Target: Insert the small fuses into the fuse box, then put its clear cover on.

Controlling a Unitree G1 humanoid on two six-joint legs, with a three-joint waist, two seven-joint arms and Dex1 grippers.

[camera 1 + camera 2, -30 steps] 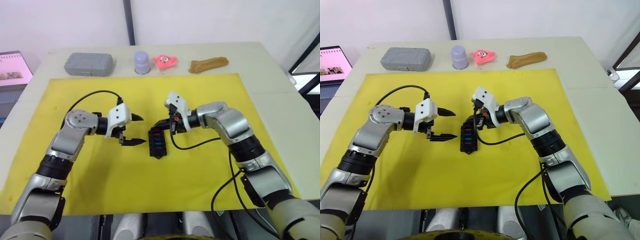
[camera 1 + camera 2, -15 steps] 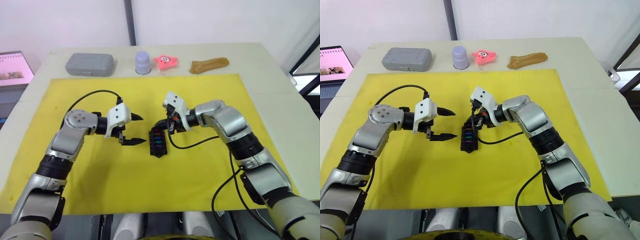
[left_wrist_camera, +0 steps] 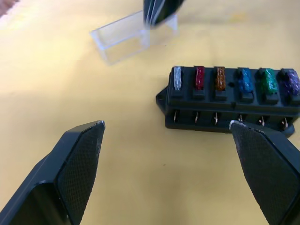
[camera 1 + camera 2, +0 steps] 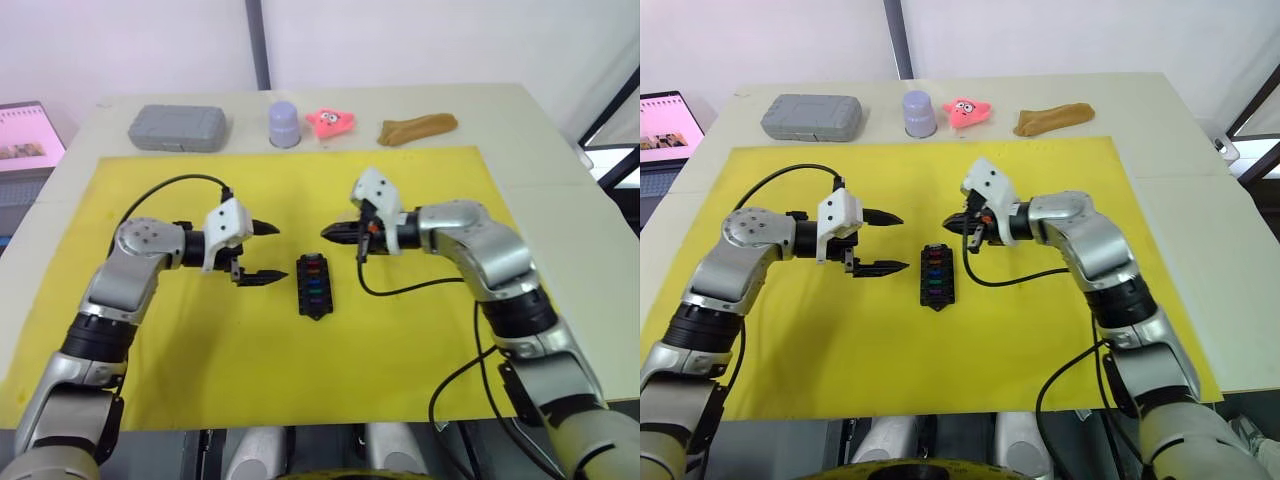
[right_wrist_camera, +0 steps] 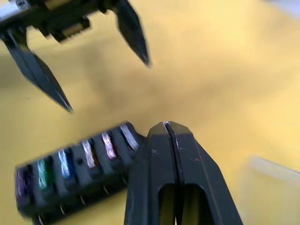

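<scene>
The black fuse box (image 4: 313, 284) lies in the middle of the yellow mat (image 4: 200, 350). The small fuses sit in a row in its slots: grey (image 3: 177, 77), red (image 3: 199, 77), orange (image 3: 220, 78), blue (image 3: 244, 79), green (image 3: 268, 79) and purple (image 3: 291, 82). The clear cover (image 3: 126, 40) lies on the mat just behind the box, below the tip of my right gripper. My left gripper (image 4: 272, 253) hovers open to the left of the box, holding nothing. My right gripper (image 4: 330, 234) is shut and empty, raised behind the box's far end.
Along the table's back edge stand a grey case (image 4: 176, 127), a lavender cup (image 4: 284, 124), a pink toy (image 4: 334, 122) and a brown object (image 4: 417, 128). A laptop (image 4: 25, 135) sits off the table's left side.
My right gripper has lifted off the fuse box's far end and drawn back to the right. My left gripper has shifted slightly left. The box has stayed put.
</scene>
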